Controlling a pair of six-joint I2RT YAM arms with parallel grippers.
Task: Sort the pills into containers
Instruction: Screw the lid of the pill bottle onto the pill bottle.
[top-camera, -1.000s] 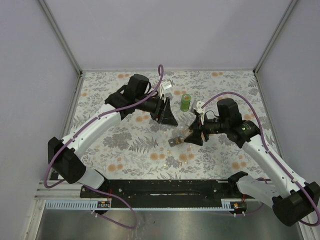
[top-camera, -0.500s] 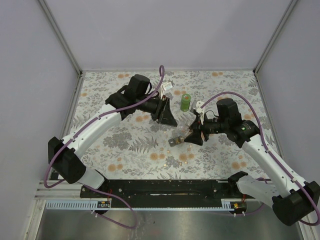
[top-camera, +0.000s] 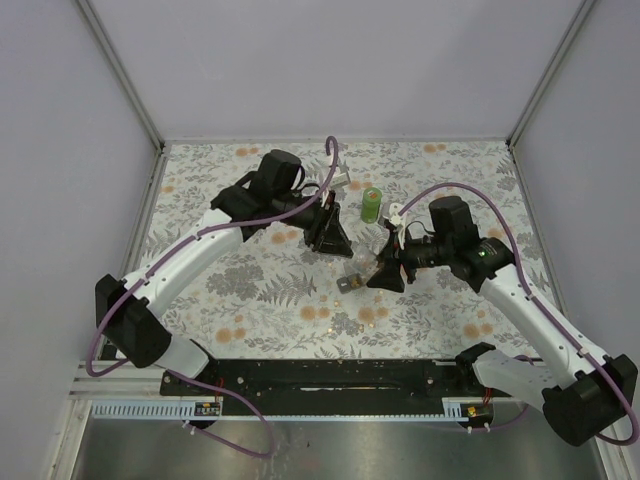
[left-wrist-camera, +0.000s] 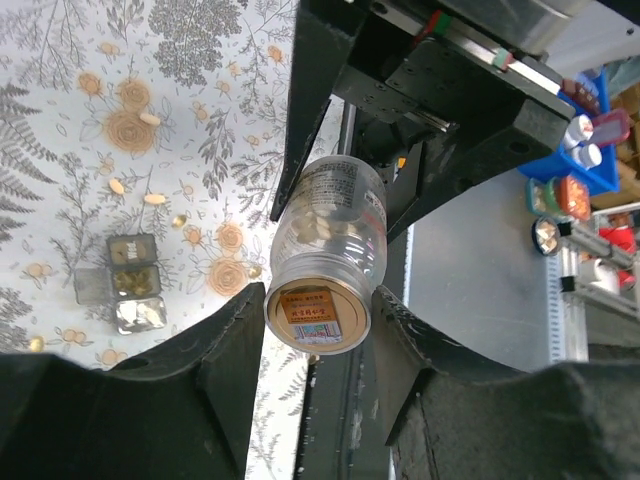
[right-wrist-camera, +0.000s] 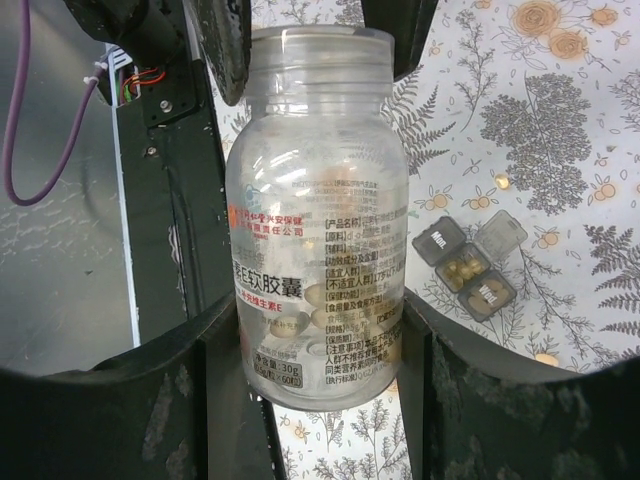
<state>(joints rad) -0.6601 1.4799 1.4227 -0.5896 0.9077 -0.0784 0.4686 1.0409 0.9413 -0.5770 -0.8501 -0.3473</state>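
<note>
- Floral-print cloth (top-camera: 250, 290) covers the table; plain lavender walls stand on three sides.
- Clear plastic pill bottle (right-wrist-camera: 315, 220) with a printed white label is up off the cloth, gripped at both ends. Pale capsules lie inside it. In the overhead view the grippers mostly hide it.
- Right gripper (right-wrist-camera: 315, 310): jaws about half spread, pads pressed on the lower body of the bottle, one each side.
- Left gripper (left-wrist-camera: 318, 310): jaws part-closed against the capped end, both fingers touching it. An orange sticker shows on that end face.
- Right wrist view: the left gripper's black fingers flank the bottle's far end at 12 o'clock.
- Grey three-cell pill organiser (right-wrist-camera: 470, 265) lies on the cloth at 3 o'clock of the bottle, only the middle lid flipped open, yellowish capsules in the middle cell. Overhead, it sits just beside the right gripper at about 8 o'clock.
- Loose pills (left-wrist-camera: 150, 118) are scattered on the cloth at 10 o'clock of the bottle in the left wrist view: oblong pale ones and small amber ones.
- Green cylindrical bottle (top-camera: 371, 205) stands upright at 12 o'clock of the right gripper, apart from both arms.
</note>
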